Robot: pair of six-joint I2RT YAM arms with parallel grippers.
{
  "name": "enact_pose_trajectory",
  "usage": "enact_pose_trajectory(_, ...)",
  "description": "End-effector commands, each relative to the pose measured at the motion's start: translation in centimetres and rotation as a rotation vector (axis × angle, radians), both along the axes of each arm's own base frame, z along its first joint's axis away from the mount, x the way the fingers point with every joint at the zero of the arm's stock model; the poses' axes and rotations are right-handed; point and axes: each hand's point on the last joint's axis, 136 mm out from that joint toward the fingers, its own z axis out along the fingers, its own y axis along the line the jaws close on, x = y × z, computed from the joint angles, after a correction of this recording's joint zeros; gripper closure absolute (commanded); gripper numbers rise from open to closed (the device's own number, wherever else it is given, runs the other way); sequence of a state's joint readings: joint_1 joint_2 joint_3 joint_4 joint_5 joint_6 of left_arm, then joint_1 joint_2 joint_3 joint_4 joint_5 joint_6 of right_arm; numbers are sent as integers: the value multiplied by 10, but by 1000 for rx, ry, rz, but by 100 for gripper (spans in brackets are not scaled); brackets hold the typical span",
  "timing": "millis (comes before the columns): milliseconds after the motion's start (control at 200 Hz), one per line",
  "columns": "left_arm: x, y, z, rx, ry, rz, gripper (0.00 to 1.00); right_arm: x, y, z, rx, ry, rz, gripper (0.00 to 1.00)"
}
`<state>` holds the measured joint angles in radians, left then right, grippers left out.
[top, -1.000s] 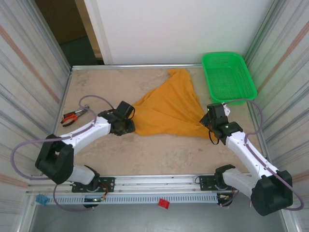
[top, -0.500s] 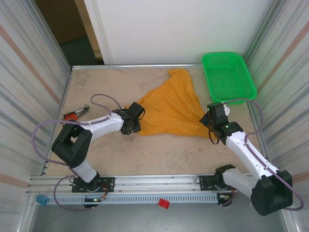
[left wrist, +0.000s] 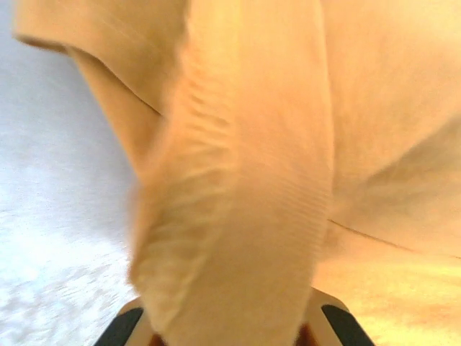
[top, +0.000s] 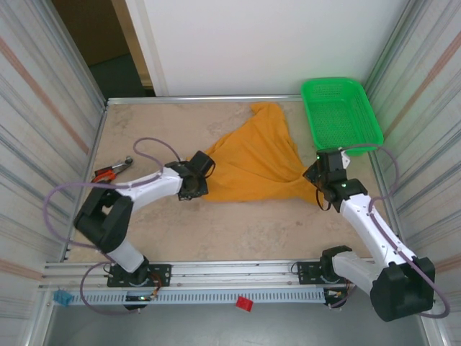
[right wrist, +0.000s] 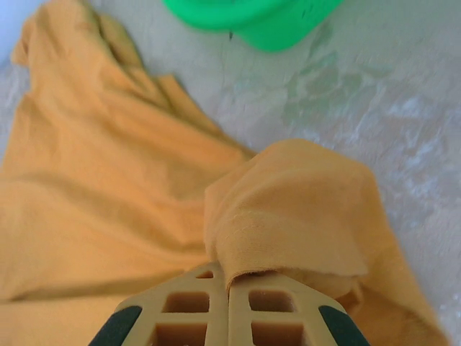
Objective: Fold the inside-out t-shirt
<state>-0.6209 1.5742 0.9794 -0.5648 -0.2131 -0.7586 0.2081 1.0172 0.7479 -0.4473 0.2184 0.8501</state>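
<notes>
T-shirt: mustard, stretched between both jaws. Left gripper clenched on ribbed edge; right gripper clenched on opposite fold.

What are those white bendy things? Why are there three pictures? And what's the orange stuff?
Those are two robot arms, the left arm and the right arm, bolted to a table. One picture looks down from above. The other two come from a little camera on each wrist. The orange stuff is a t-shirt lying on the table. Each arm's jaws are shut on one side of it. A green basket and red-handled pliers lie there too.
</notes>
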Motion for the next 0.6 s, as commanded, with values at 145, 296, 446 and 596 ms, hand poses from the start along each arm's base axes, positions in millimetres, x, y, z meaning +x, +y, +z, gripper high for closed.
enact_pose_trajectory(145, 4, 45, 98, -199, -115, -115, 100, 24, -48, 42, -9, -78, -128, 100)
enact_pose_trajectory(296, 15, 58, 161, -307, -267, -161, 100, 28, -66, 55, -5, -101, -185, 100)
enact_pose_trajectory(446, 25, 51, 246, -419, -488, -213, 100, 48, -49, 94, 64, -235, -56, 100)
enact_pose_trajectory(596, 33, 42, 349, -505, -764, -273, 100, 65, -13, 167, 136, -428, 162, 100)
